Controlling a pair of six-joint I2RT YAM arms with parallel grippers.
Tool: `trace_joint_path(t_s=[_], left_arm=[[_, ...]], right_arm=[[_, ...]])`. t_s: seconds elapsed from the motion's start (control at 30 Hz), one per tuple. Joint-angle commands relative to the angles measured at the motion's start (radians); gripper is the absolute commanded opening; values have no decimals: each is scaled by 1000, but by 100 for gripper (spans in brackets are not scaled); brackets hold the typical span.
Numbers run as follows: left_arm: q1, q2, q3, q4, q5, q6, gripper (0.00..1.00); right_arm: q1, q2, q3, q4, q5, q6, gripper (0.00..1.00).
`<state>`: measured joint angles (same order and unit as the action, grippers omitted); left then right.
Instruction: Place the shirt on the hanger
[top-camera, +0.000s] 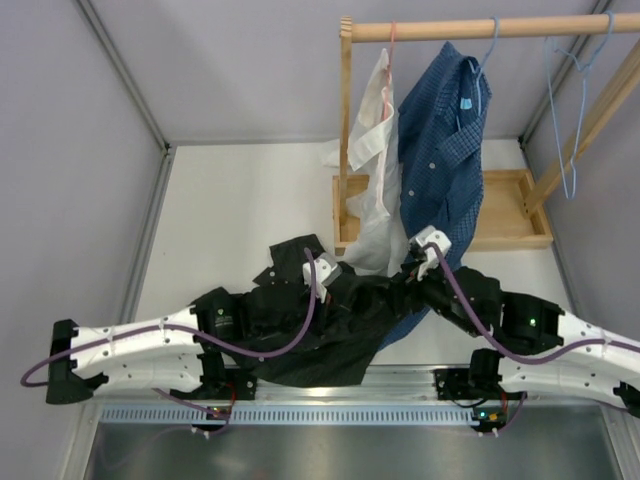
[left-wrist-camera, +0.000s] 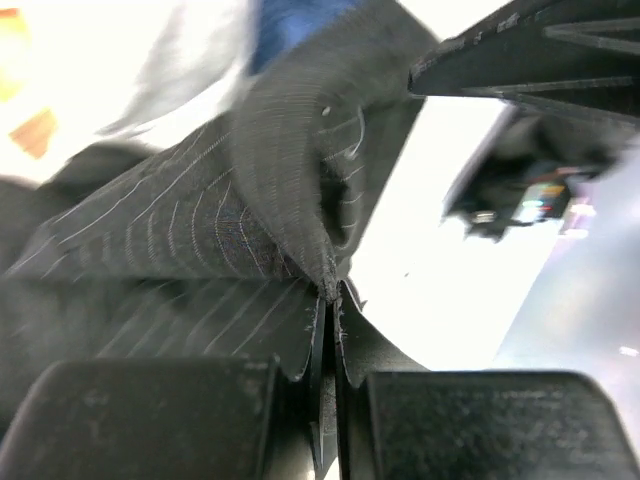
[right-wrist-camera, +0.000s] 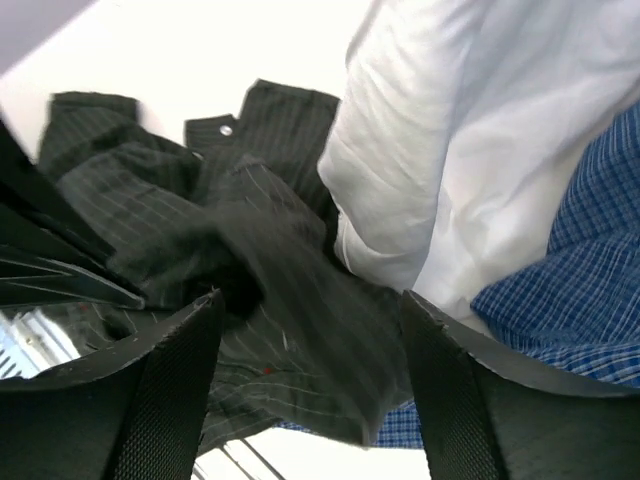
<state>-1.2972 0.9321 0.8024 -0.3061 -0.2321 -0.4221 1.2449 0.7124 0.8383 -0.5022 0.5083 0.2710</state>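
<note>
The black shirt hangs crumpled from my left gripper above the table near the front, partly draped over my left arm. My left gripper is shut on a fold of it; the left wrist view shows the striped black cloth pinched between the closed fingertips. My right gripper is open at the shirt's right edge. In the right wrist view black cloth lies between and just beyond the spread fingers. The empty light-blue hanger hangs on the rod at the far right.
A wooden rack with a rod and a base tray stands at the back right. A white shirt on a pink hanger and a blue checked shirt hang from it, close to both grippers. Grey walls enclose the table.
</note>
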Motion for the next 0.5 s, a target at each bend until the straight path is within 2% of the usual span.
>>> trace_joint_path(t_s=[0.0,0.13,0.23,0.33,0.47], left_arm=[[-2,-32,-90,254,152,-18,0],[-4,-16,-103,292,172,-30,0],[-2,-15,-97,295,165,-37,0],[-4,-29,-92,289,125,-50,0],[-2,-41,-88,256,77,-58,0]], right_arm=[[-5,-39,51,41,-134,-114,71],[-5,39,161,1,-244,-211,74],[-5,146,214,-51,-255,-281,75],[-5,216,220,-79,-322,-308,75],[-5,200,171,-76,-370,-320,74]])
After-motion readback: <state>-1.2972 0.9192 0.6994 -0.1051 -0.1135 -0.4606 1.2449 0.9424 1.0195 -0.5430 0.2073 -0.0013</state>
